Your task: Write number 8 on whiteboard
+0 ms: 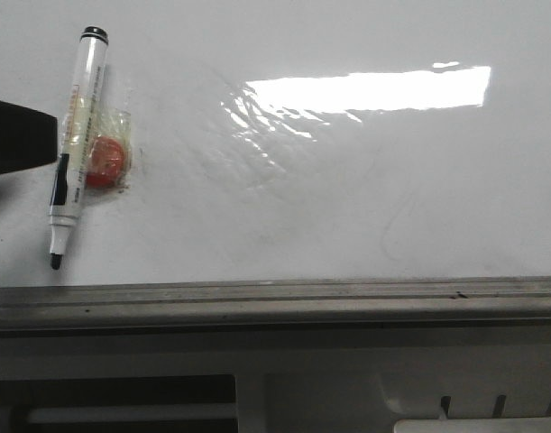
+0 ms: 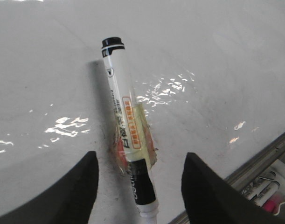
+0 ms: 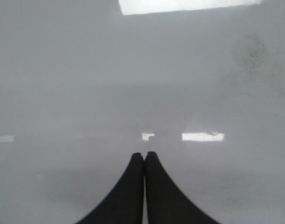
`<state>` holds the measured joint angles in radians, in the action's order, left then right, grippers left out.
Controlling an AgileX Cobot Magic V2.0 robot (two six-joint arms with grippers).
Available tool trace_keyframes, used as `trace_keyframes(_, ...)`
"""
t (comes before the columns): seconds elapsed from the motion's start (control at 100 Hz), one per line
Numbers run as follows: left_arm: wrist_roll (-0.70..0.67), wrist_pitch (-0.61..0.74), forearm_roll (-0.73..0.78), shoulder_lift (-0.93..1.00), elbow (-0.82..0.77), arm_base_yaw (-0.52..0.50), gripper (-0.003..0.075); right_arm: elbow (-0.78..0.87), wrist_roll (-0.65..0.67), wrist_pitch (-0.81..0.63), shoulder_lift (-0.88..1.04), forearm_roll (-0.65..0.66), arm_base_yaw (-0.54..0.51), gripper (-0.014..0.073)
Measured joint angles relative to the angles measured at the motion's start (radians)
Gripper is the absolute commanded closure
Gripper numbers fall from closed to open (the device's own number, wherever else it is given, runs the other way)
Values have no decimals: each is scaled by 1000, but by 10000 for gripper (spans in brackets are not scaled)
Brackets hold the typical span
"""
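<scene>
The whiteboard [image 1: 347,198] is glossy white with glare and faint grey smudges; no drawn number 8 shows on it. A white marker [image 1: 77,144] with a black band lies on it at the left, its bare black tip toward the front rail. My left gripper [image 2: 141,155] is open, its fingers either side of the marker's [image 2: 128,140] lower barrel without touching it. In the front view it is only a dark shape [image 1: 18,135] at the left edge. My right gripper [image 3: 144,154] is shut and empty over bare whiteboard [image 3: 142,70].
A red round piece [image 1: 105,161] under clear tape sticks to the marker's right side. The grey metal rail [image 1: 275,298] runs along the board's front edge. More pens [image 2: 266,191] lie in a tray below the rail.
</scene>
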<state>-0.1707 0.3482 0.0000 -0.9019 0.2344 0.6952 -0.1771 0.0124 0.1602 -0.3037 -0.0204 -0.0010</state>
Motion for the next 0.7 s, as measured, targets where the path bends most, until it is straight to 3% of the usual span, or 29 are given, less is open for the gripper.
trace_keyframes(0.38, -7, 65, -23, -145, 2, 18, 365, 0, 0, 6, 0, 0, 0, 657)
trace_keyframes(0.45, -7, 72, -33, -158, 3, 20, 421, 0, -3, 6, 0, 0, 0, 657)
trace_keyframes(0.7, -7, 89, -57, -195, 9, 24, 738, 0, -3, 80, 0, 0, 10, 657)
